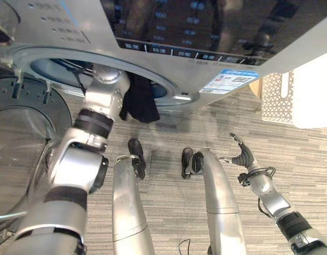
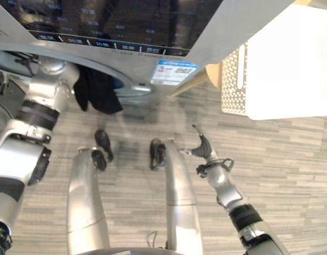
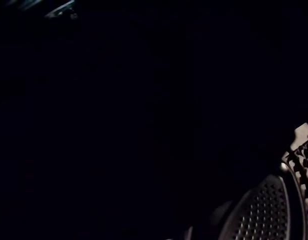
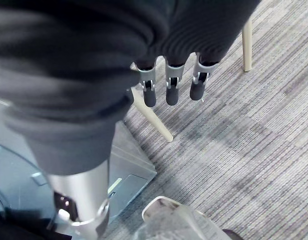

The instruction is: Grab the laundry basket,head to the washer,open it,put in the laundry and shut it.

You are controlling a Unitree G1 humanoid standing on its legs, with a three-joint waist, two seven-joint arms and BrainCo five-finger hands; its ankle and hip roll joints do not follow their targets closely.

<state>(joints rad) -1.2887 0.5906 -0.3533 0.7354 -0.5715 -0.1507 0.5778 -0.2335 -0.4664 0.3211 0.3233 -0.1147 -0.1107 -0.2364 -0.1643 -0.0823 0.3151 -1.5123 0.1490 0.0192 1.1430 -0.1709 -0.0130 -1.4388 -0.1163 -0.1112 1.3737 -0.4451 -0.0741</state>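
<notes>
The silver front-loading washer point(image 1: 168, 58) stands before me, its round door point(image 1: 19, 138) swung open at the left. My left arm point(image 1: 102, 101) reaches into the drum opening point(image 1: 57, 69), and its hand is hidden inside. The left wrist view is dark apart from the drum's perforated wall point(image 3: 269, 210). A dark garment point(image 1: 139, 98) hangs out over the opening's rim, beside the forearm. My right hand point(image 1: 242, 154) hangs open over the carpet at the right, its straight fingers point(image 4: 171, 85) holding nothing. The white laundry basket point(image 1: 307, 95) stands to the right of the washer.
Grey striped carpet point(image 1: 168, 202) covers the floor. A light wooden leg point(image 4: 154, 117) slants down to the floor between the washer's corner and the basket. The basket's perforated side point(image 1: 277, 98) faces the washer.
</notes>
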